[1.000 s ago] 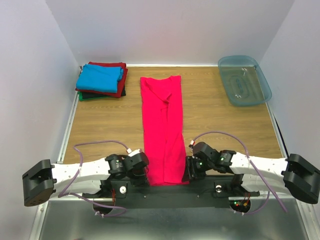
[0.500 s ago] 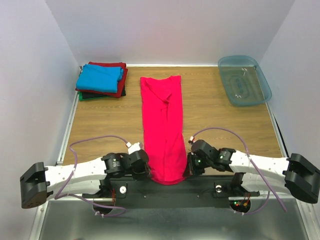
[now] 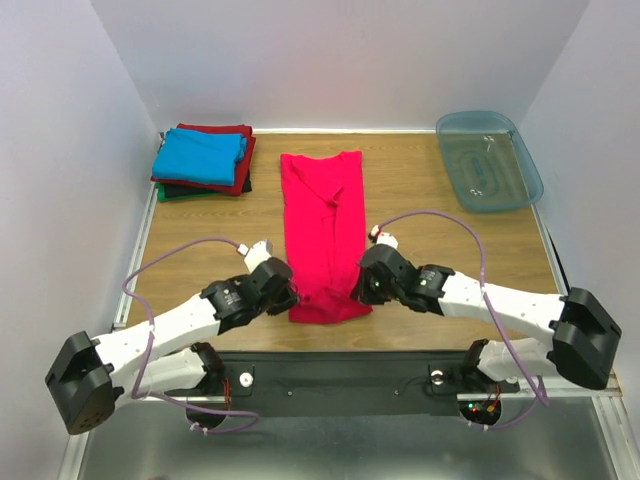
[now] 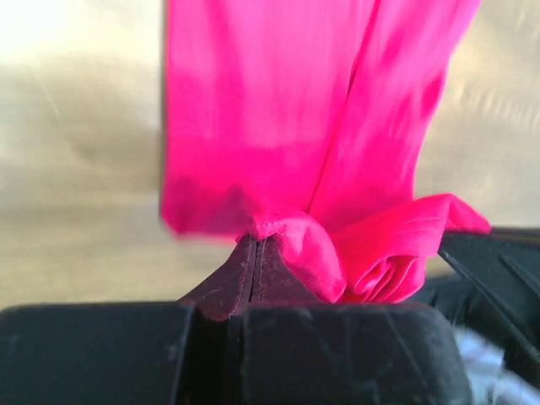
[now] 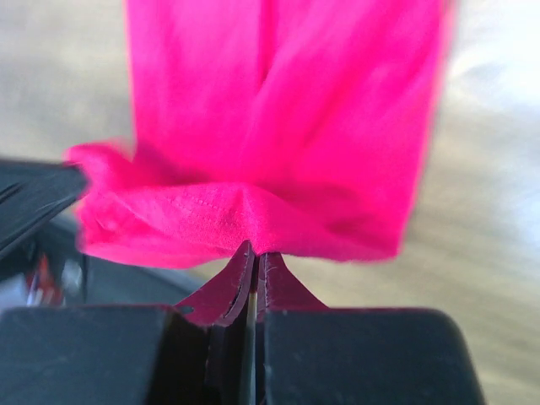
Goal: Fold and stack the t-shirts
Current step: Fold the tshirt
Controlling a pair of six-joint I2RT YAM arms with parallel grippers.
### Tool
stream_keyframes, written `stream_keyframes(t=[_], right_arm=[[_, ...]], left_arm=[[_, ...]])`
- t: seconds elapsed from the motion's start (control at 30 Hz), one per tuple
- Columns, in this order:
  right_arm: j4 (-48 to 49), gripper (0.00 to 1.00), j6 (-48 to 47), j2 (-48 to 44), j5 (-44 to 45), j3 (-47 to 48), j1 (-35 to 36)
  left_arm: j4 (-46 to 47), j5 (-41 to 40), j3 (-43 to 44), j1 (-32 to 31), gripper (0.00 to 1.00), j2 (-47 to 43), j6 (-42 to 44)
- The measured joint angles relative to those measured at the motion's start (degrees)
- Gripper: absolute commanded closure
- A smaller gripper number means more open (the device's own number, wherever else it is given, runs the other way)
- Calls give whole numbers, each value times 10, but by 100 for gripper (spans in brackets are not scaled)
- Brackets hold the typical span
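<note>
The pinkish-red t-shirt (image 3: 322, 215) lies as a long narrow strip down the middle of the wooden table (image 3: 210, 250). Its near end is lifted and carried over itself. My left gripper (image 3: 291, 299) is shut on the near left corner of the shirt (image 4: 287, 152). My right gripper (image 3: 358, 291) is shut on the near right corner of the shirt (image 5: 278, 126). Both pairs of jaws are pressed together with cloth pinched at their tips. A stack of folded shirts, sky blue (image 3: 198, 157) on top of dark red, green and black, sits at the far left corner.
A translucent blue-grey plastic bin (image 3: 488, 160) stands at the far right corner. White walls enclose the table on three sides. A black rail runs along the near edge.
Both grippers have moved away from the near edge toward the table's middle, carrying the shirt's near end with them. The strip now looks shorter, its near end folding over.
</note>
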Motion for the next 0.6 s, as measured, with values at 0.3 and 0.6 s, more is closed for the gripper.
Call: stream_keyframes(t=[0.3,0.6], right_arm=[[-5,100,-52,94,96,113,-96],[13,100,-102,189,81,200,-168]], left_arm=[[82,-53,78,100,100,80,91],[144,-52,128,172,100,166,156]])
